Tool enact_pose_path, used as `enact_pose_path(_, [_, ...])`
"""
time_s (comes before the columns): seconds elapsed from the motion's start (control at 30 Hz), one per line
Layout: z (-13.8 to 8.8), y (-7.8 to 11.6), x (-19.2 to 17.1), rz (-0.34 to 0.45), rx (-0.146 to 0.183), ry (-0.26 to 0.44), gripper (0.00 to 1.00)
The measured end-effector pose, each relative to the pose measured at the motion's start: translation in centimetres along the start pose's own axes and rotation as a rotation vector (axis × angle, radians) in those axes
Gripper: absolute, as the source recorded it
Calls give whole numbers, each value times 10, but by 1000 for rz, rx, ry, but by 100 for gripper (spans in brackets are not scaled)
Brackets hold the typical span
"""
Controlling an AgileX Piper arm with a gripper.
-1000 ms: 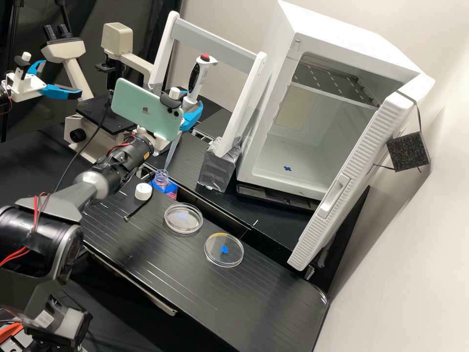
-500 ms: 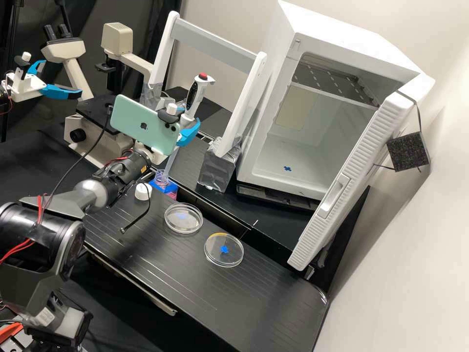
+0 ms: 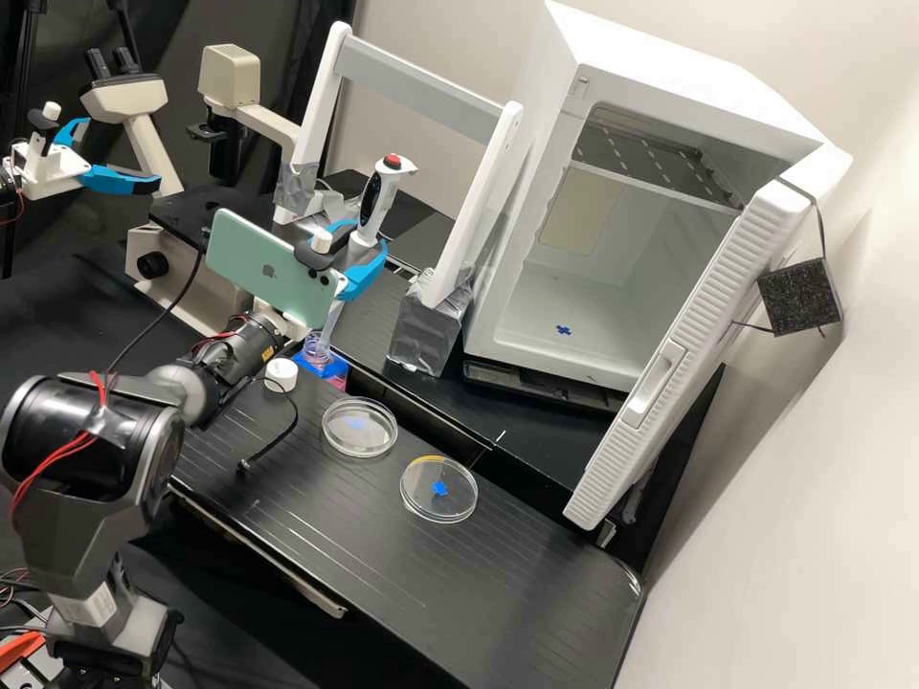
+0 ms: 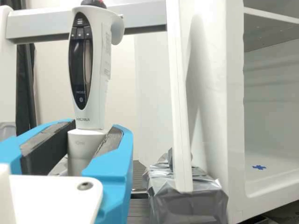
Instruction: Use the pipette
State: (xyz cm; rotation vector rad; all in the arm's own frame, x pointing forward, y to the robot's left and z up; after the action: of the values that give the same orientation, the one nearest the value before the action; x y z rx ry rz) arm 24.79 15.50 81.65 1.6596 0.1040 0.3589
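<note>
Blue jaws (image 3: pixel 358 251) pinching the slim white pipette (image 3: pixel 383 199), clear round dishes (image 3: pixel 361 452), seemingly lidded, on black grooved tabletop (image 3: pixel 459 574), pale wall (image 3: pixel 795 517) alongside!

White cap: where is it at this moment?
In the high view, the white cap lies on the black bench, to the picture's left of the bottle neck and the nearest petri dish.

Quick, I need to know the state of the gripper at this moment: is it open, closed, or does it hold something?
Gripper: closed on the pipette, holding it between the two blue fingers.
</note>
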Motion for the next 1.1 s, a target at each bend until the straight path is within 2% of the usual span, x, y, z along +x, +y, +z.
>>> enact_pose_path(0.47, [9,-17,-5,-57,-19,-22,0])
enact_pose_path(0.67, [8,-16,-5,-55,-18,-20,0])
enact_pose_path(0.93, [-3,-2,-8,-15,2,17,0])
enact_pose_path(1.1, [-14,15,-9,26,13,59,0])
